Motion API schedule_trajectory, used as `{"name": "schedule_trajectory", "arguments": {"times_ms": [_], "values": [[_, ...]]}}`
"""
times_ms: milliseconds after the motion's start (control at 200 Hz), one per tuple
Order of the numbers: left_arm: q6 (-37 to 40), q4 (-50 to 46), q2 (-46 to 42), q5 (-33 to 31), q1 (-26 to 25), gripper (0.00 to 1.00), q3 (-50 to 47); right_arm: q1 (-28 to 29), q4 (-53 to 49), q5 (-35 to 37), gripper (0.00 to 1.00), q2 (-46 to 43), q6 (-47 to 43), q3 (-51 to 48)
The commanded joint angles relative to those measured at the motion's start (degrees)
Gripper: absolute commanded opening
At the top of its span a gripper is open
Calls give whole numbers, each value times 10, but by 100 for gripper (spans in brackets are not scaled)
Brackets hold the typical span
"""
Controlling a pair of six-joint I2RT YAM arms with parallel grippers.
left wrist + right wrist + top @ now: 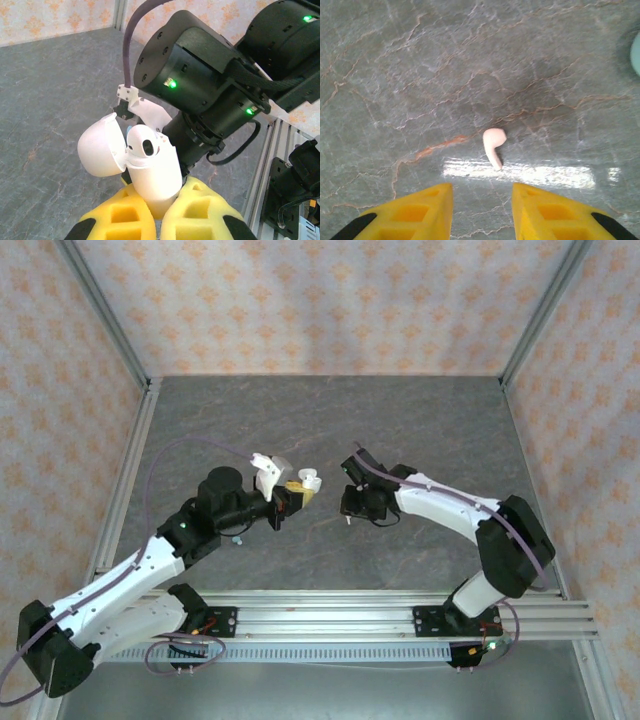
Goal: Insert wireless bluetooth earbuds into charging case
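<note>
Right pincer [482, 200] — jaws parted, nothing between them, hanging just above a loose white earbud [494, 145] that lies flat on the grey table [395, 75]. Left pincer [160, 202] clamped on the charging case [155, 175], lid [97, 147] flipped back, one bud [147, 146] seated inside. The loose earbud looks feather-light, hard and glossy — likely to squirt out of a pinch. Best taken across the fat head, leaving the stem free to enter the case.

The rounded white plastic charging case [155, 175] looks smooth and glossy; the grey marbled tabletop [420, 75] ahead of the right gripper [482, 186] shines, mirroring light.
</note>
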Motion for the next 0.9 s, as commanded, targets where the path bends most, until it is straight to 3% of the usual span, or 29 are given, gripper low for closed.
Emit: {"name": "schedule_trajectory", "arguments": {"times_ms": [0, 395, 896], "values": [[15, -19, -17, -17, -5, 0, -7, -15, -23, -18, 36, 18, -20, 20], [16, -51, -62, -32, -5, 0, -29, -12, -108, -14, 37, 141, -74, 112], [17, -58, -76, -39, -5, 0, -43, 19, -143, 5, 37, 205, -88, 168]]}}
